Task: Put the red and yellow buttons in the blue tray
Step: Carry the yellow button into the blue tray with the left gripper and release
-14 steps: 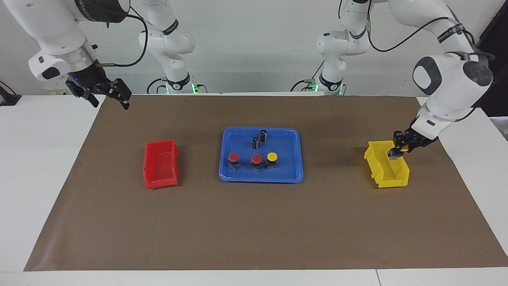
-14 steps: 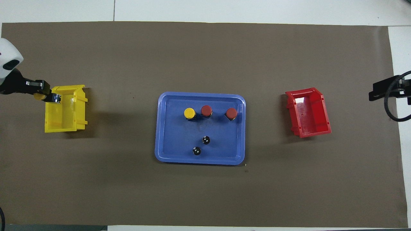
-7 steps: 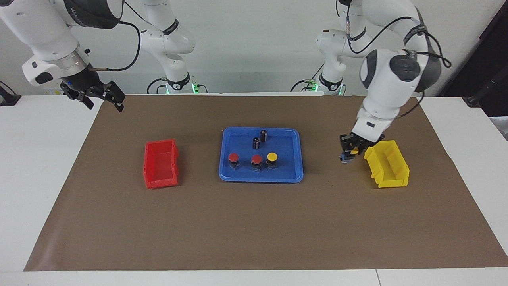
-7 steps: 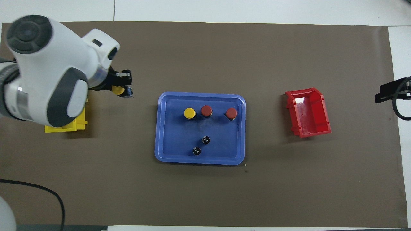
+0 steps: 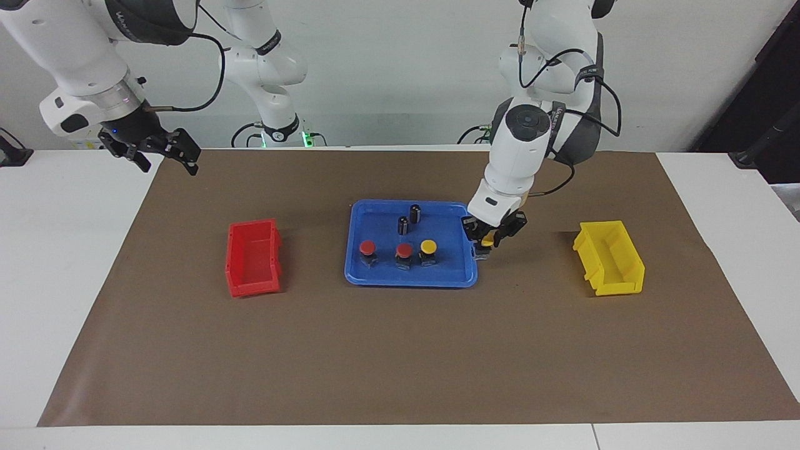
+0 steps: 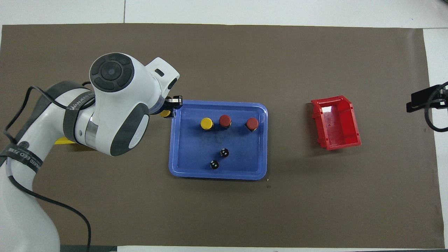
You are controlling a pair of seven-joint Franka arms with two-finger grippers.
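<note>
Facing view: I read the held yellow button [image 5: 486,240] first. It hangs in the air over the blue tray's [image 5: 375,278] rim at the tray's 3 o'clock edge, toward the left arm's end of the table. The left gripper [image 5: 487,240] is clenched on it; I see the yellow cap between the dark fingers and the base pointing down toward the rim.

Inside the tray I count three more buttons standing in one row along the side farther from the robots: a yellow-capped button [image 5: 428,249], then a red-capped button [image 5: 404,253] just beside it, then a second red-capped button [image 5: 368,250] set a little apart, toward the right arm's end. All three stand upright on black bases. Two dark cylinders [image 5: 409,219] stand upright nearer to the robots than that row, at about 12 o'clock of the middle button, close together but not touching.

Overhead view: the left arm's bulk covers most of the gripper; I only make out a bit of yellow at the tray's corner [image 6: 163,113].

Outward from the tray: a yellow bin [image 5: 609,257] sits well apart toward the left arm's end, a red bin [image 5: 253,257] well apart toward the right arm's end. I see nothing inside either. Both rest on the brown mat [image 5: 400,362].

The right gripper [image 5: 164,152] waits, fingers spread and released, raised over the mat's corner at roughly 10 o'clock from the red bin.
</note>
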